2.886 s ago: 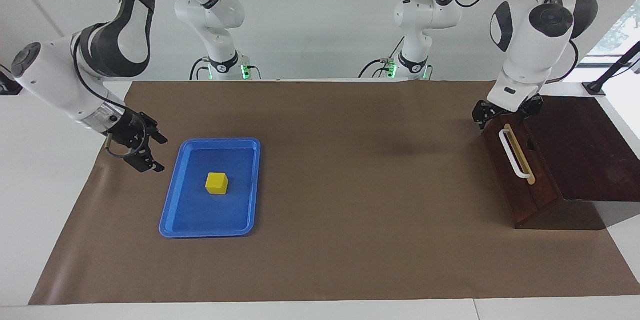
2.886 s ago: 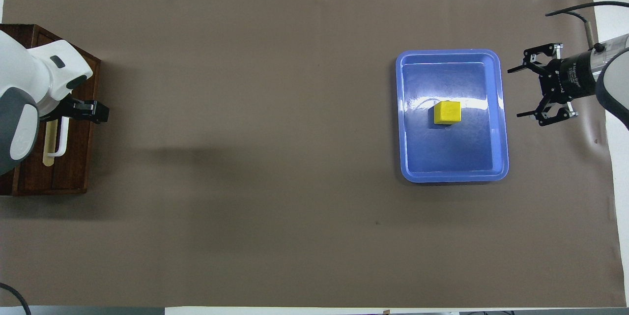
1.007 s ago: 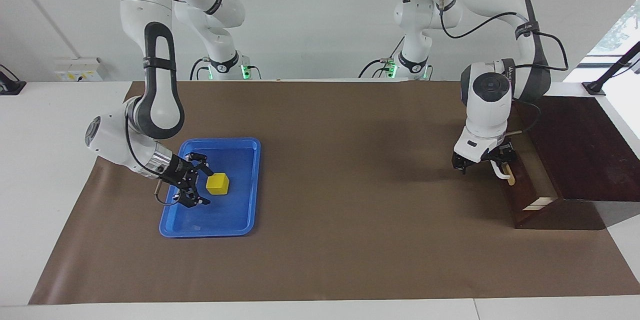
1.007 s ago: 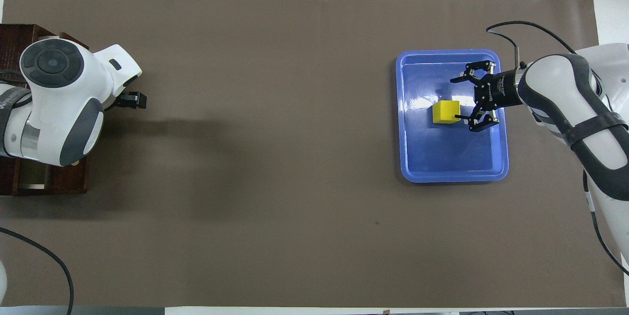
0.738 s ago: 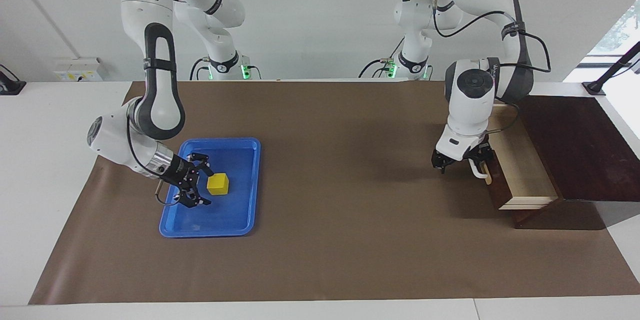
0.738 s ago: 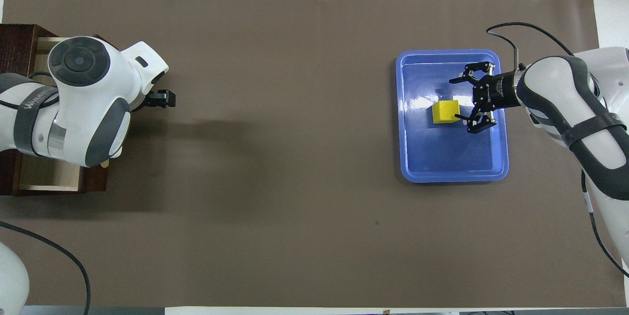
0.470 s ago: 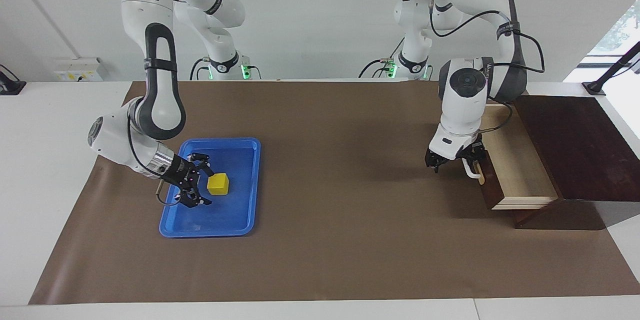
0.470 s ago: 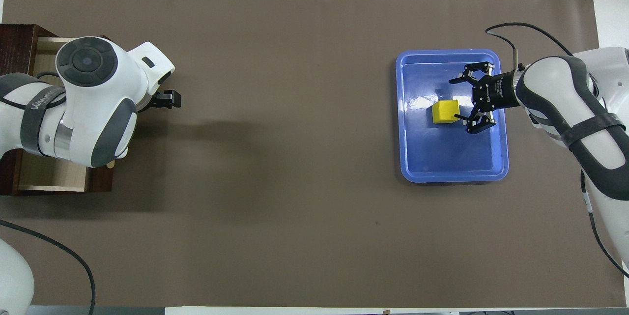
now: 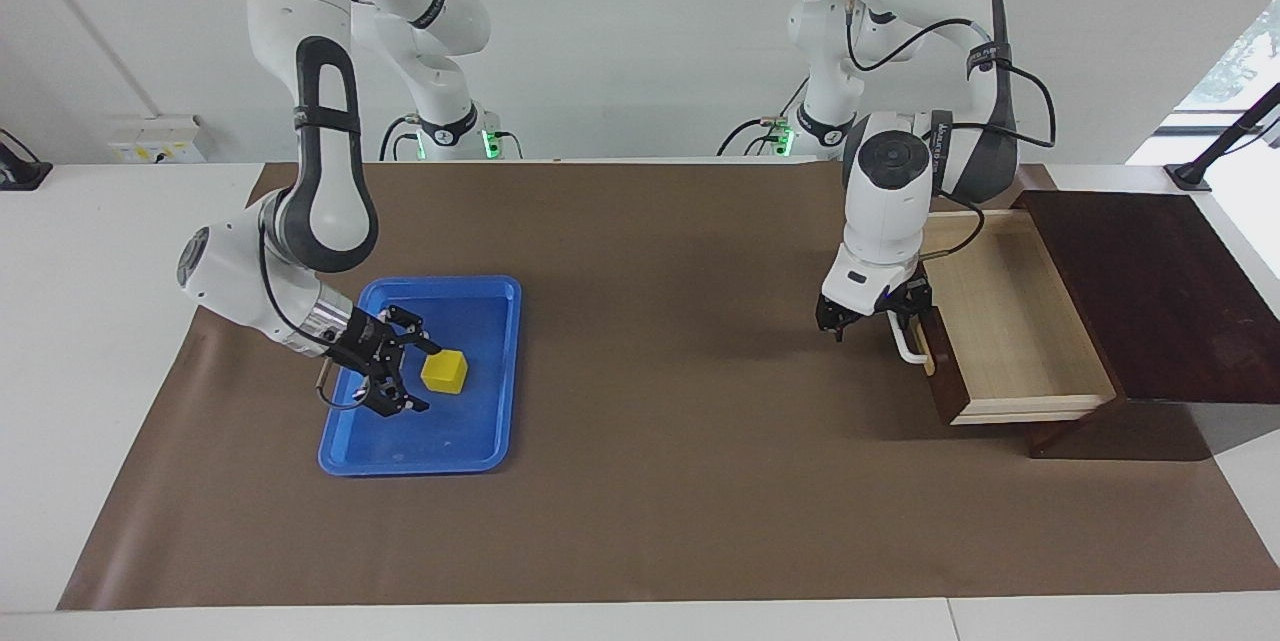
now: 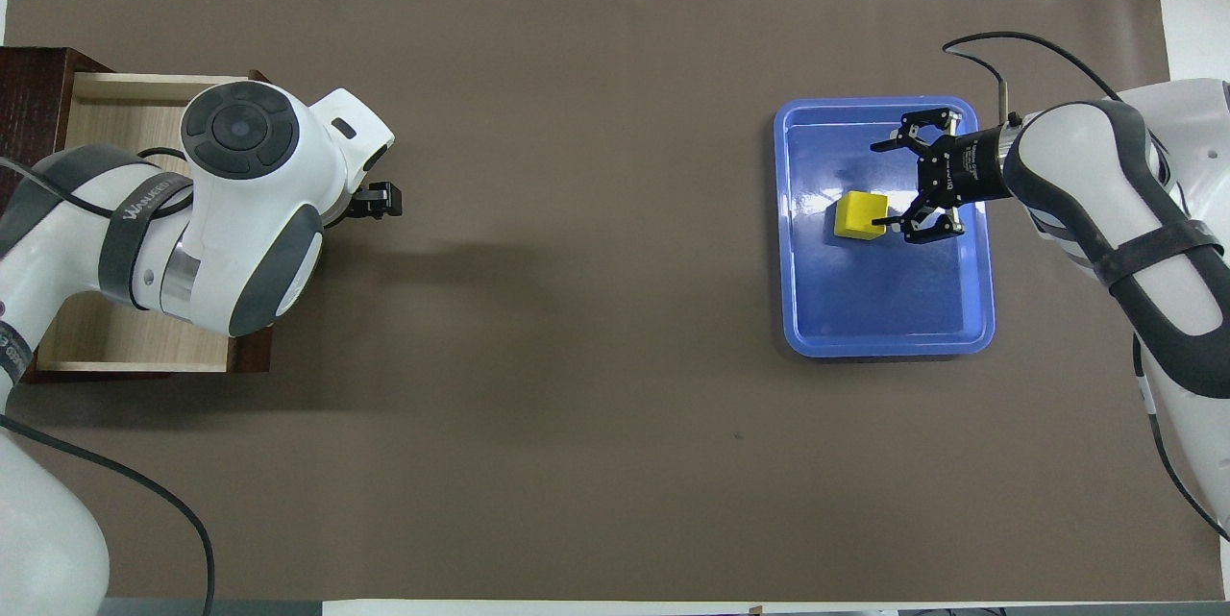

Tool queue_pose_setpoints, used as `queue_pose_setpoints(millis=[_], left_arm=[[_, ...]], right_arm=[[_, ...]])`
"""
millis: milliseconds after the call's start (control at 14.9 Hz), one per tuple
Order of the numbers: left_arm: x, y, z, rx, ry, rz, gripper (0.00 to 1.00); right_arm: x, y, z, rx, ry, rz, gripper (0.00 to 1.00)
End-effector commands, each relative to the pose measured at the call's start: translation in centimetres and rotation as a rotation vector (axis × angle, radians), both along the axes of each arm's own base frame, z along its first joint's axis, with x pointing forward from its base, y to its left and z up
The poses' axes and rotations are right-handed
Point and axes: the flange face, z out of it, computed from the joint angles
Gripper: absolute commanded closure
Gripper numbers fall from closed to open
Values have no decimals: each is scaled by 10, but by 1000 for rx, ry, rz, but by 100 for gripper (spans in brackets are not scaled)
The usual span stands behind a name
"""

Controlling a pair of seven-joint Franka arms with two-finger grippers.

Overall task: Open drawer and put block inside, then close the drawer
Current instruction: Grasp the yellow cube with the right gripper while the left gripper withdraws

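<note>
With the drawer point(image 9: 1010, 321) pulled out at the left arm's end, left gripper point(image 9: 880, 316) at its white handle point(image 9: 908, 346) — jaws wide. Right gripper point(image 9: 395, 371) spread beside smooth yellow block point(image 9: 444, 371) in blue tray point(image 9: 470, 441) — holding nothing.

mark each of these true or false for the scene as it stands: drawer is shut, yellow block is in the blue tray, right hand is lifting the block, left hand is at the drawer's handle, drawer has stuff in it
1. The drawer is shut. False: it is pulled well out of the dark wooden box.
2. The block lies in the blue tray. True.
3. The right hand is lifting the block. False: it is open beside the block, which rests on the tray.
4. The left hand is at the drawer's white handle. True.
5. The drawer holds things. False: the part in view is bare.
</note>
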Motion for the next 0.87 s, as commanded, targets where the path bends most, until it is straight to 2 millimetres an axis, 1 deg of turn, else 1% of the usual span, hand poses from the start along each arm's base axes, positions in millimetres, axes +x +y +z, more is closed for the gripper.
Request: queue_pose_setpoints(millis=[0, 134, 268, 336, 470, 537, 738, 805], left_arm=[[8, -3, 11, -5, 22, 36, 0], [14, 0, 26, 1, 23, 47, 0], [27, 12, 54, -43, 31, 114, 0], [31, 11, 65, -88, 66, 151, 0], [35, 8, 89, -97, 111, 218, 0], [35, 7, 98, -94, 108, 278, 0], [30, 2, 113, -107, 67, 431, 0], [27, 6, 125, -126, 47, 485, 0]], right_arm=[[-2, 0, 5, 6, 7, -16, 0], [-4, 2, 2, 8, 19, -21, 0], [-7, 4, 2, 18, 39, -19, 0], [-8, 4, 2, 23, 48, -18, 0], [-8, 6, 3, 26, 59, -21, 0], [-8, 6, 7, 26, 59, -30, 0], [-9, 7, 5, 23, 62, -37, 0], [-9, 7, 5, 22, 60, -36, 0]])
